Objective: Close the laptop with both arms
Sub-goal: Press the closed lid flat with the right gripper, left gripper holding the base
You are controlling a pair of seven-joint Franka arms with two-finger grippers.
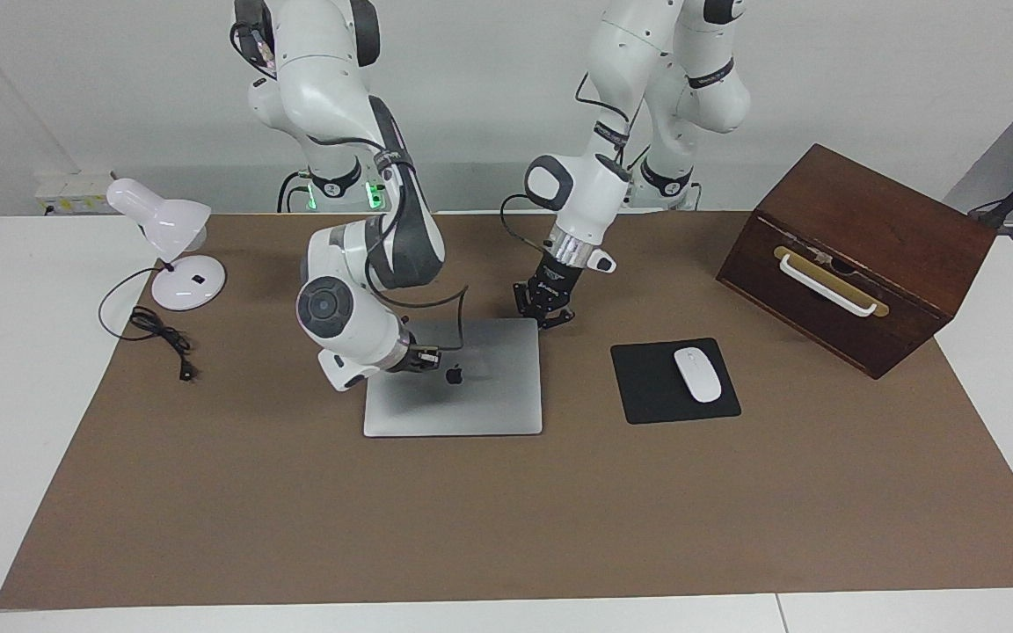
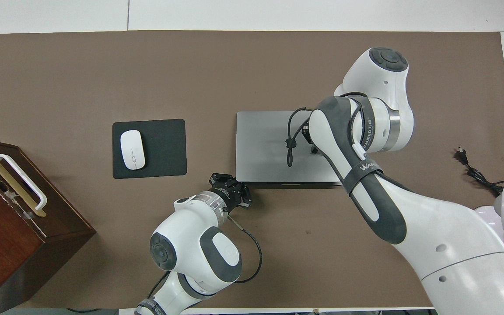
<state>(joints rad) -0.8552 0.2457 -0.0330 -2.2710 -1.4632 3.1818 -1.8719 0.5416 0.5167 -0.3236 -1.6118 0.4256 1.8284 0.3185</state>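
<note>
The silver-grey laptop [image 1: 471,400] lies flat on the brown mat with its lid down and the dark apple logo facing up. It also shows in the overhead view [image 2: 263,144]. My right gripper [image 1: 430,358] is low over the lid beside the logo, at or on its surface. In the overhead view the right arm's own forearm mostly hides it. My left gripper [image 1: 549,316] points down at the laptop's corner nearest the robots, toward the left arm's end. It also shows in the overhead view [image 2: 239,194], just off that corner.
A black mouse pad [image 1: 647,387] with a white mouse [image 1: 698,374] lies beside the laptop toward the left arm's end. A brown wooden box [image 1: 858,255] with a white handle stands further that way. A white desk lamp [image 1: 163,229] and its black cable [image 1: 159,334] are at the right arm's end.
</note>
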